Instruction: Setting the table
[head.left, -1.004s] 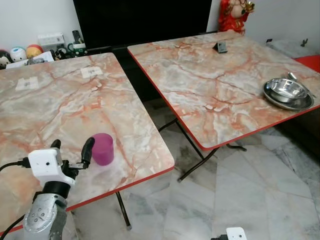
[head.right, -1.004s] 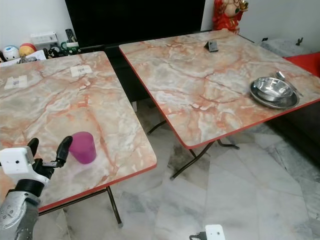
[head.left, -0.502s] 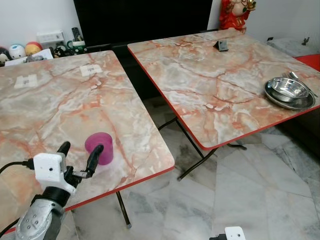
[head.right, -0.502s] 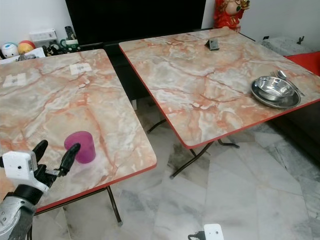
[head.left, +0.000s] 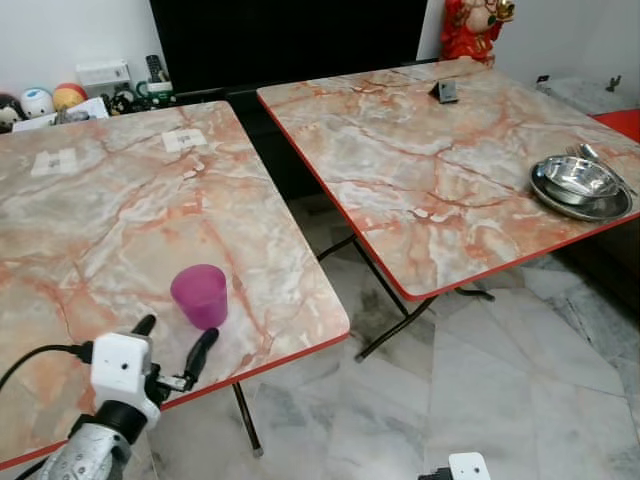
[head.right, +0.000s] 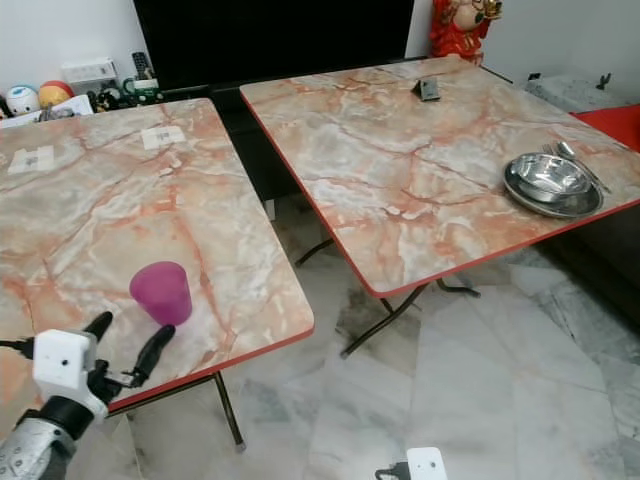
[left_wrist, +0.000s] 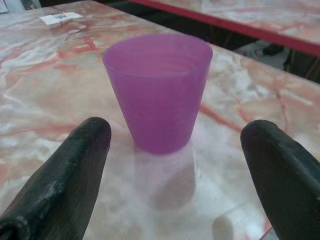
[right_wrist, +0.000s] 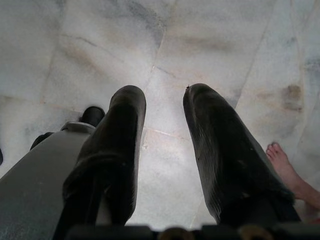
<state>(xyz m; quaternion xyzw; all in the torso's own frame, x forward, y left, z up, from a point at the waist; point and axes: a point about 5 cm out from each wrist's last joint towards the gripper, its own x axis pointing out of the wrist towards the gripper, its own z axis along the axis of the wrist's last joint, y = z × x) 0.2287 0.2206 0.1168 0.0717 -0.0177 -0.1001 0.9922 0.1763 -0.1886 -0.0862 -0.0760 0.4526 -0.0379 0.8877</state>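
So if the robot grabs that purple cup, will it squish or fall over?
The purple cup looks like thin, see-through plastic with ridges, so it is probably light and could flex if squeezed hard. It stands on its narrow base with the wide mouth up, so a sideways nudge might tip it. The left gripper is open, with a finger on each side, not touching.

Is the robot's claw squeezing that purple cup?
No, the left gripper is open, its fingers apart and short of the purple cup.

Even indoor light, sharp head views, soft sheen on marble tabletops, near wrist-view fingers slightly blurred
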